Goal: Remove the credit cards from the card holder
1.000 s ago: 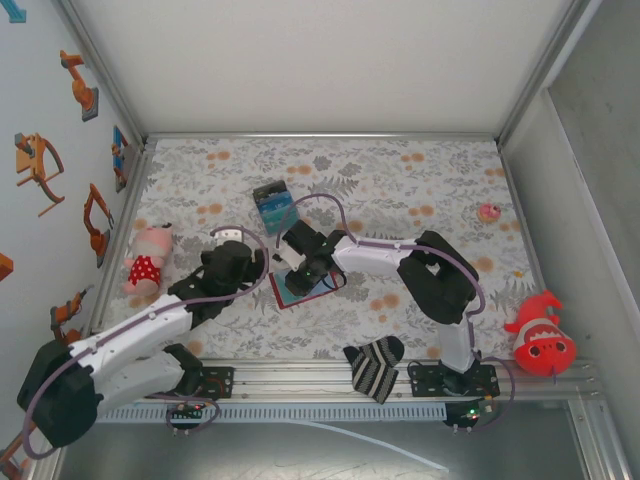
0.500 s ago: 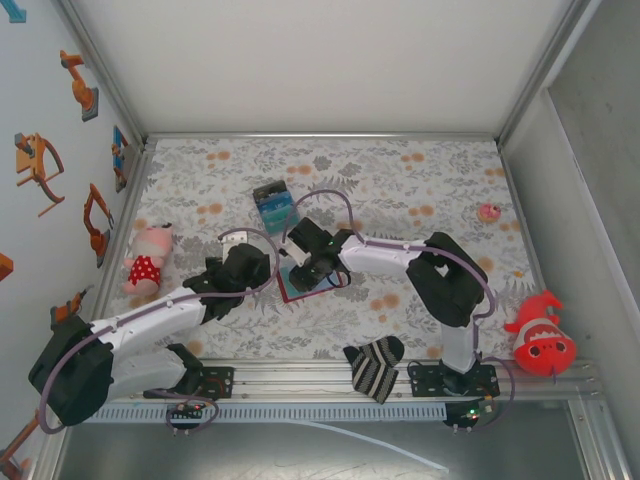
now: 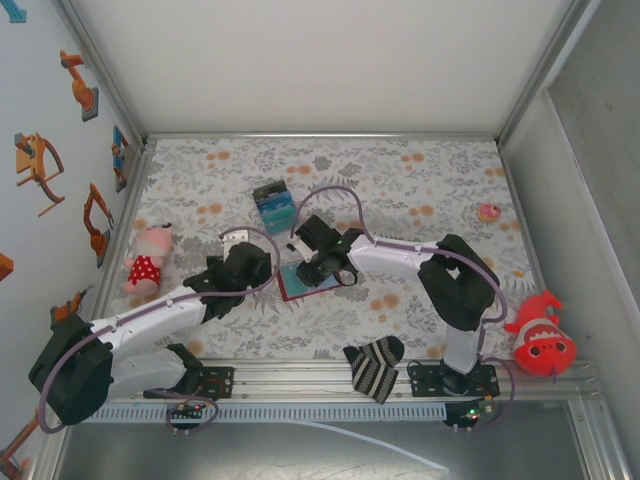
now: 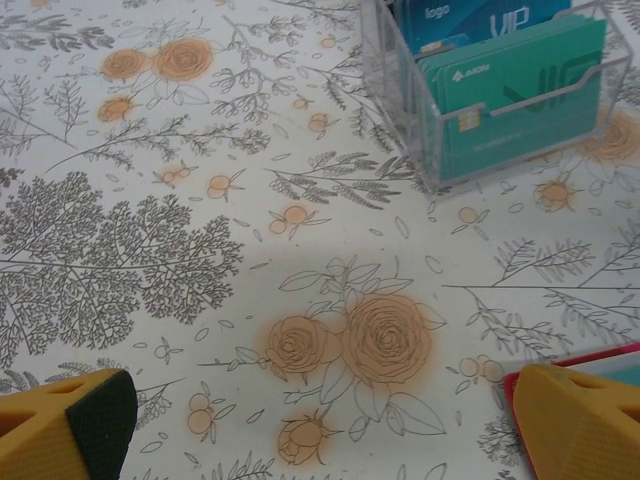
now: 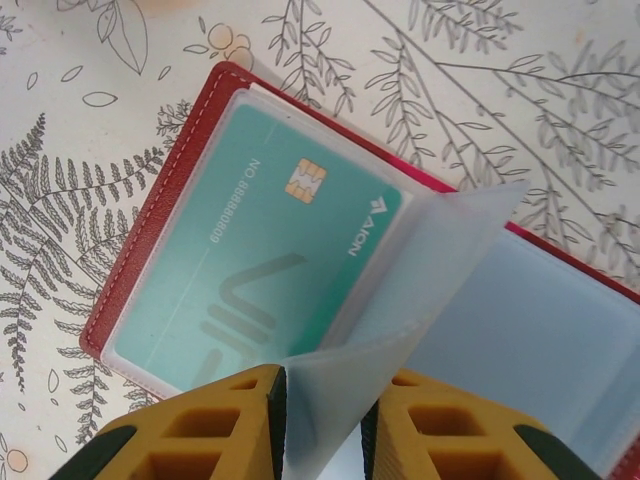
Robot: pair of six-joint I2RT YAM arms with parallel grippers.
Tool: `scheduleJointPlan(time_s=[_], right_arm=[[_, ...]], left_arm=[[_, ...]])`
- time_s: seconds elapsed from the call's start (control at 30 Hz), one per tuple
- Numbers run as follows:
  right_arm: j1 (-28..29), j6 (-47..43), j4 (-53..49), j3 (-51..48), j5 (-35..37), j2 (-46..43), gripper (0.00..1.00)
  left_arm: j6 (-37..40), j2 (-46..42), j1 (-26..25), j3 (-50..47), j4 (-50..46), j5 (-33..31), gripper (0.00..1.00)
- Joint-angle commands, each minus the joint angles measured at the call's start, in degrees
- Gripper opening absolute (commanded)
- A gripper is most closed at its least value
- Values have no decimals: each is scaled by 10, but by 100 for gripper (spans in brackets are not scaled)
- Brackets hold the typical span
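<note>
holder: laid open and flat on the flowered table, left of the middle; the red rim and blue-grey inside are shown from above.
card: a teal one is lodged in the holder's left half under clear plastic; its chip and lettering are seen in the right wrist view.
sleeve: a clear leaf is raised from the holder's fold and stands tilted over the pale blue right half.
right gripper: part open around the sleeve's near edge, with a yellow finger on each side; from above it is placed over the holder's far right part.
left gripper: released, jaws spread wide with bare table between them; it is held just left of the holder, whose red edge is seen beside one finger. The table is not touched.
box: clear, set far of the holder and apart from it; upright teal and blue cards are kept inside.
toys: a pink doll is laid at the left edge, a red fish at the near right, a small pink thing at the far right.
sock: striped, laid at the near edge, between the arm bases.
</note>
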Motion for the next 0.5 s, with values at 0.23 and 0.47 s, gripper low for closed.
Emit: scheduleJointPlan(time_s=[0.23, 0.47], right_arm=[[-17, 21, 17, -35, 22, -39, 26], [-26, 27, 22, -50, 25, -53, 26]], left_arm=[[61, 77, -29, 56, -3, 36, 97], [79, 159, -47, 82, 14, 50, 97]])
